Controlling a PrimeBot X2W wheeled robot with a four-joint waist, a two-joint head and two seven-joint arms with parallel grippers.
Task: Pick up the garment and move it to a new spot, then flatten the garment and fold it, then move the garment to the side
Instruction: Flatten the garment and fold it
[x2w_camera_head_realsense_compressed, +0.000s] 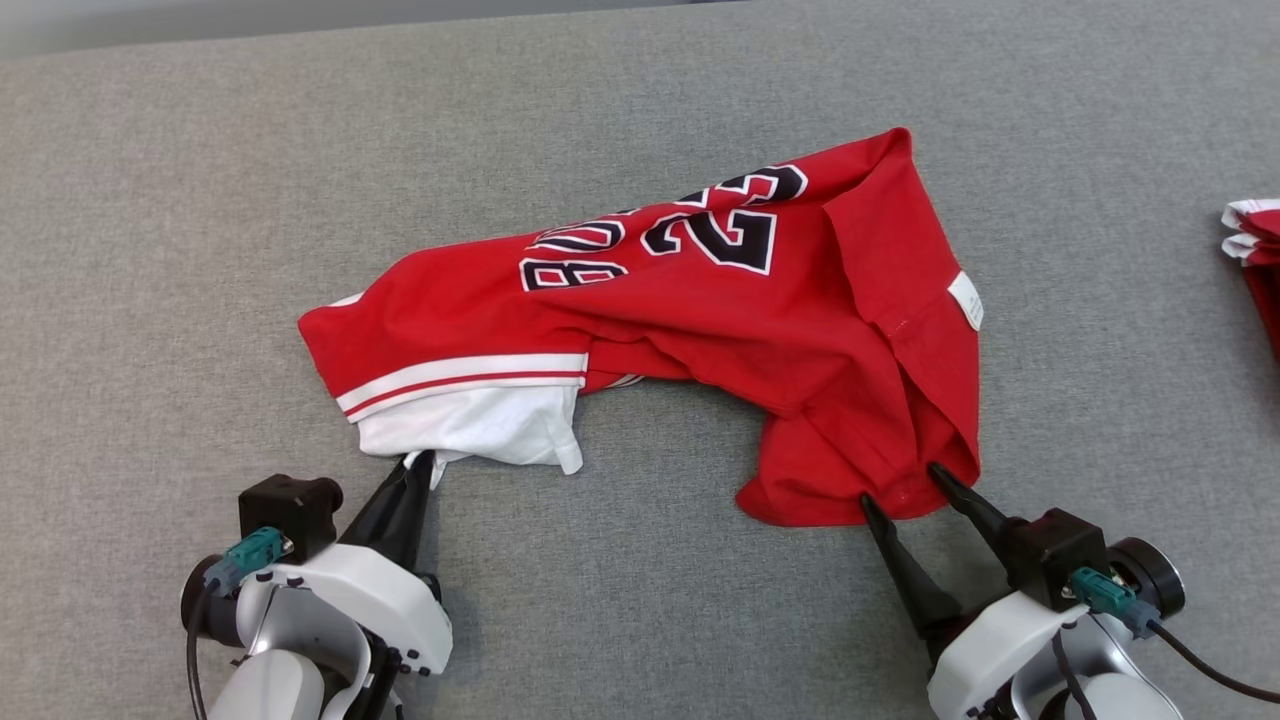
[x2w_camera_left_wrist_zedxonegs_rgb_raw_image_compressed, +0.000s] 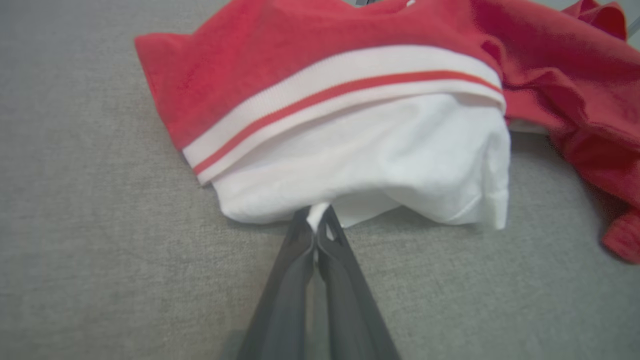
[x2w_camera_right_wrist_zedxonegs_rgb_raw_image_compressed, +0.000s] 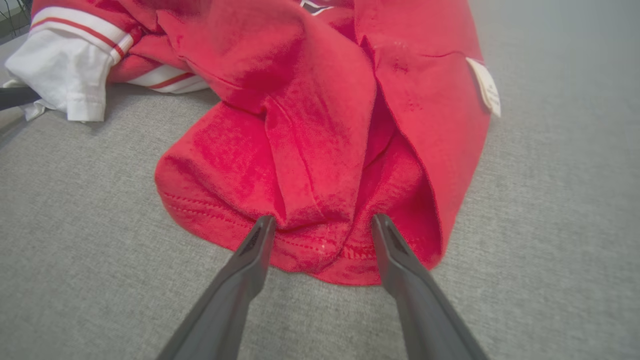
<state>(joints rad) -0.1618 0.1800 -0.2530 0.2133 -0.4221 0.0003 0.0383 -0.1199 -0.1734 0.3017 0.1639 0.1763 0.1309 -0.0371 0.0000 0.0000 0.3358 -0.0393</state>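
The garment (x2w_camera_head_realsense_compressed: 700, 310) is a red jersey with black and white lettering, a white-and-red striped band and a white part (x2w_camera_head_realsense_compressed: 470, 425), lying crumpled on the grey surface. My left gripper (x2w_camera_head_realsense_compressed: 418, 462) is shut on the white edge (x2w_camera_left_wrist_zedxonegs_rgb_raw_image_compressed: 316, 214) at the garment's near left. Over at the near right, my right gripper (x2w_camera_head_realsense_compressed: 903, 485) stands open with its fingertips astride the red hem (x2w_camera_right_wrist_zedxonegs_rgb_raw_image_compressed: 320, 250); the cloth bulges between the two fingers (x2w_camera_right_wrist_zedxonegs_rgb_raw_image_compressed: 260, 240). A white label (x2w_camera_head_realsense_compressed: 966, 300) shows on the garment's right side.
The grey fabric surface (x2w_camera_head_realsense_compressed: 200, 200) spreads wide around the garment. More red and white cloth (x2w_camera_head_realsense_compressed: 1255, 250) lies at the right edge of the head view. A pale strip (x2w_camera_head_realsense_compressed: 150, 20) runs beyond the surface's far edge.
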